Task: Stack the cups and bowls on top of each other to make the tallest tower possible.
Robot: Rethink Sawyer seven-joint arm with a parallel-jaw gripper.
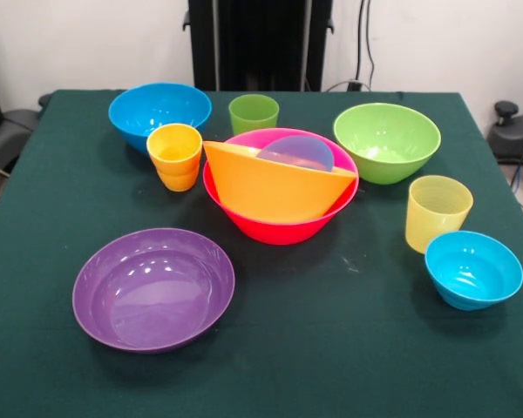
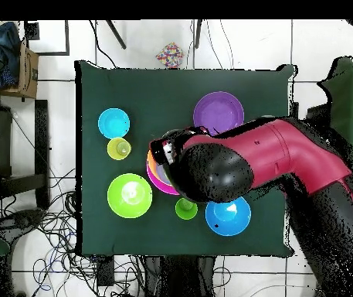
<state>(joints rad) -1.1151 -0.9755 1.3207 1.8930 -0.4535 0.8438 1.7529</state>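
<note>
Bowls nest mid-table: orange bowl (image 1: 275, 185) tilted inside pink bowl (image 1: 279, 222), purple bowl (image 1: 153, 288) near-left, while the arm (image 2: 256, 158) hides its gripper, so grip state cannot be told.

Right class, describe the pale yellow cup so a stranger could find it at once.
Start at the pink bowl in the table's middle, front view, then look right. The pale yellow cup stands below the green bowl, beside the small blue bowl. It alone is pale yellow.
</note>
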